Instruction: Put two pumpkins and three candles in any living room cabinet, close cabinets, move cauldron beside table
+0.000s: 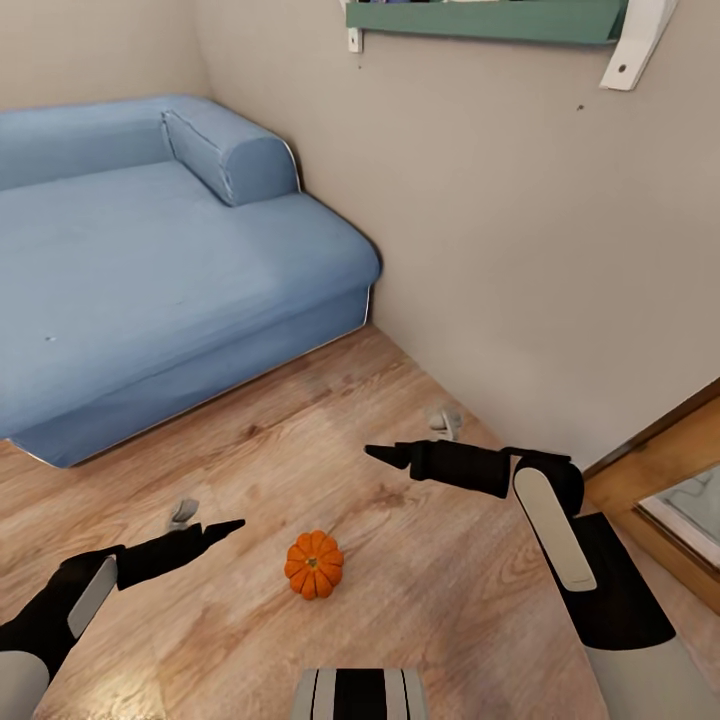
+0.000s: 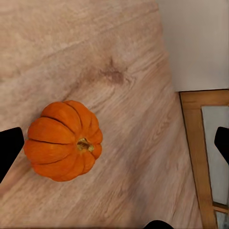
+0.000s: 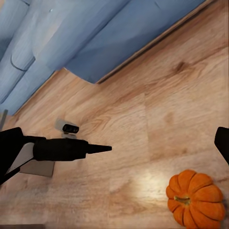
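Observation:
One small orange pumpkin [image 1: 314, 564] with a short stem sits upright on the wooden floor, between my two arms and just in front of my base. My left gripper [image 1: 225, 527] hovers to the pumpkin's left, pointing toward it. In the left wrist view the pumpkin [image 2: 63, 140] lies close to one of the widely parted fingers [image 2: 9, 149], so that gripper is open and empty. My right gripper [image 1: 385, 455] hangs above and to the right of the pumpkin, also open and empty. The right wrist view shows the pumpkin [image 3: 196, 199] and the left gripper [image 3: 101, 149] over the floor.
A blue sofa [image 1: 150, 290] fills the left and back. A beige wall [image 1: 520, 250] runs along the right, with a green shelf [image 1: 480, 18] high on it. A wooden frame [image 1: 655, 462] stands at the right edge. Bare wooden floor [image 1: 300, 440] lies around the pumpkin.

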